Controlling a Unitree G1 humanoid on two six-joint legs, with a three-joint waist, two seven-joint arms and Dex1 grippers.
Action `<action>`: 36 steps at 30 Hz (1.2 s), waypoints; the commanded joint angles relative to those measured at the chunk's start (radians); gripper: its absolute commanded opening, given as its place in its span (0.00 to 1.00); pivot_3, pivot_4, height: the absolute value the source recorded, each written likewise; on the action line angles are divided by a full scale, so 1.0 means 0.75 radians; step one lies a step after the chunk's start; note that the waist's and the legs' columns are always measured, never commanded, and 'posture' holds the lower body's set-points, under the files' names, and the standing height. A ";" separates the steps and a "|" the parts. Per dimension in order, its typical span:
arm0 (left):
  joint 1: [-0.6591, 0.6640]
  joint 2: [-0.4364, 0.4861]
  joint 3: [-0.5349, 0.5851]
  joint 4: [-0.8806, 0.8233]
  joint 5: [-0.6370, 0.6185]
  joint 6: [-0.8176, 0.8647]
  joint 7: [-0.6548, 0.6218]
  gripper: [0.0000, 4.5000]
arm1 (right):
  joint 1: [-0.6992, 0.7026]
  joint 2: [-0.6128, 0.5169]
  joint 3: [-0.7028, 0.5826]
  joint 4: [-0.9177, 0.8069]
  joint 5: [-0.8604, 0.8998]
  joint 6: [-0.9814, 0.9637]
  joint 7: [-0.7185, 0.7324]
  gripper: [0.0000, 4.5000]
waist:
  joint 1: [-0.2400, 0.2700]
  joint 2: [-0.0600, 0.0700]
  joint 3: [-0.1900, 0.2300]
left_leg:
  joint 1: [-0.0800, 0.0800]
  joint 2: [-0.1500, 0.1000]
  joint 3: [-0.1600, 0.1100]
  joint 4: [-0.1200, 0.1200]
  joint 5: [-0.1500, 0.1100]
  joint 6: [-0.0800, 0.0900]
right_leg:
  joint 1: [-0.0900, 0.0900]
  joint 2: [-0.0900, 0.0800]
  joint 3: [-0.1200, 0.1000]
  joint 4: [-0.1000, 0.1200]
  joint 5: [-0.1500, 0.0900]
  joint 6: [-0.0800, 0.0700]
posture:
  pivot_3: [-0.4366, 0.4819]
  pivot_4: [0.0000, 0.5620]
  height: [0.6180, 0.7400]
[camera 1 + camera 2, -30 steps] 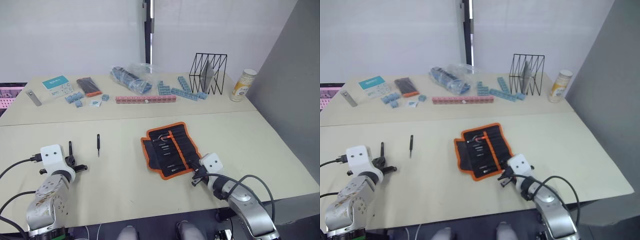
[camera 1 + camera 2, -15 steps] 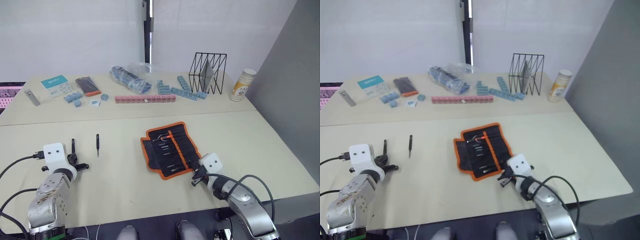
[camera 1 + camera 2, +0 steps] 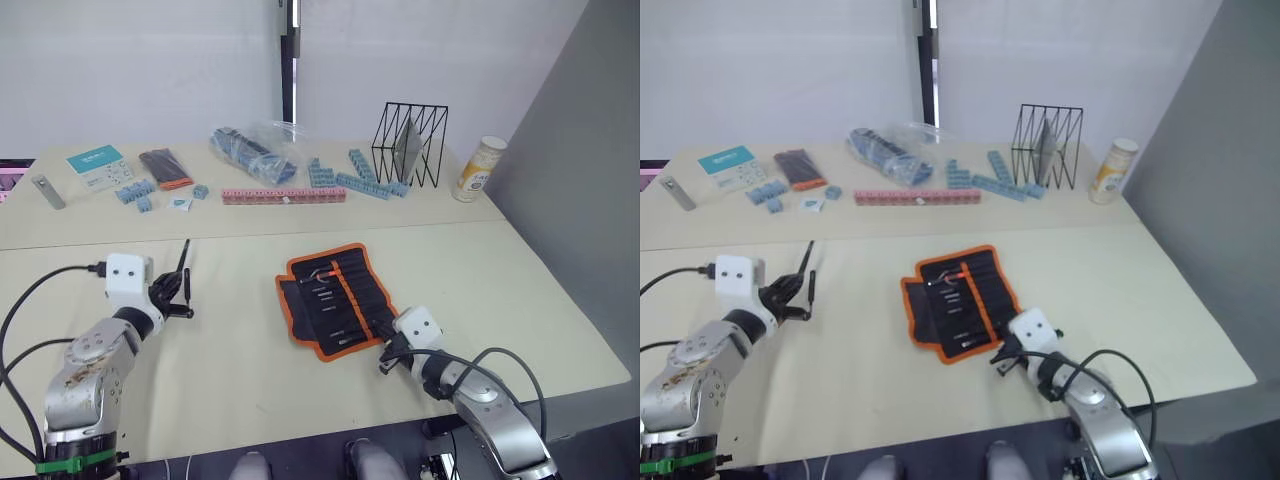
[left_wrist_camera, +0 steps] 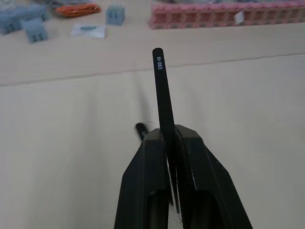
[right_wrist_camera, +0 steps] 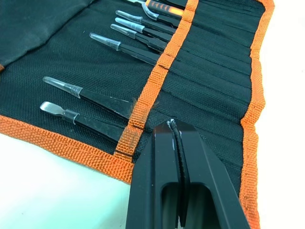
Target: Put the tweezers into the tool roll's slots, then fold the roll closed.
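Observation:
The tool roll [image 3: 340,295] lies open on the near table, black with orange edging, and several slim tools sit in its slots [image 5: 143,43]. My left gripper [image 3: 176,297] is well to its left, shut on one black tweezers [image 4: 162,90] that points up out of the fingers. A short black tip [image 4: 140,130] shows on the table just behind those fingers. My right gripper [image 5: 174,125] is shut, its tips resting on the roll's black fabric beside the orange inner strip [image 5: 153,76], at the roll's near right corner.
On the far table stand a black wire rack [image 3: 412,145], a yellow-labelled can [image 3: 480,168], a pink row of blocks [image 3: 283,196], blue blocks [image 3: 350,180], a plastic bag [image 3: 250,150] and a small black-and-orange box [image 3: 165,168]. A cable trails from my left arm.
The camera has shifted. My left gripper has moved away from me and to the right with the tweezers, towards where a second tweezers lay. The right gripper stays on the roll.

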 commanded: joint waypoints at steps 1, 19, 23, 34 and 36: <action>-0.176 0.073 -0.102 0.009 -0.074 0.045 -0.185 0.01 | 0.027 0.009 0.066 0.055 -0.004 0.079 0.030 0.00 | -0.008 0.006 0.002 | 0.001 -0.014 -0.028 -0.002 0.004 0.004 | 0.012 -0.014 -0.026 0.002 -0.012 0.002 | 0.48 0.27 0.98; -0.765 0.211 -0.909 -0.037 -0.098 0.460 -0.794 0.01 | 0.123 -0.003 0.032 -0.021 -0.014 0.110 0.003 0.00 | 0.021 0.023 0.014 | 0.001 -0.014 -0.041 -0.020 0.010 -0.002 | -0.009 -0.003 -0.024 0.024 -0.020 0.003 | 0.48 0.27 0.98; -0.797 0.213 -1.029 -0.041 -0.035 0.490 -0.803 0.01 | 0.182 0.001 0.017 -0.056 -0.011 0.114 -0.027 0.00 | 0.023 0.024 0.014 | 0.001 -0.014 -0.040 -0.022 0.010 -0.002 | -0.008 -0.003 -0.023 0.022 -0.021 0.003 | 0.48 0.27 0.98; -0.875 0.118 -1.185 0.045 0.196 0.421 -0.739 0.01 | 0.254 -0.008 0.032 -0.132 -0.028 0.150 -0.067 0.00 | 0.033 0.024 0.014 | 0.001 -0.015 -0.040 -0.019 0.010 -0.002 | -0.007 -0.002 -0.021 0.023 -0.021 0.004 | 0.48 0.27 0.98; -0.883 0.120 -1.197 0.044 0.221 0.407 -0.751 0.01 | 0.245 -0.004 0.034 -0.130 -0.030 0.158 -0.076 0.00 | 0.032 0.024 0.014 | 0.001 -0.014 -0.040 -0.018 0.010 -0.002 | -0.007 -0.001 -0.021 0.025 -0.021 0.004 | 0.48 0.27 0.98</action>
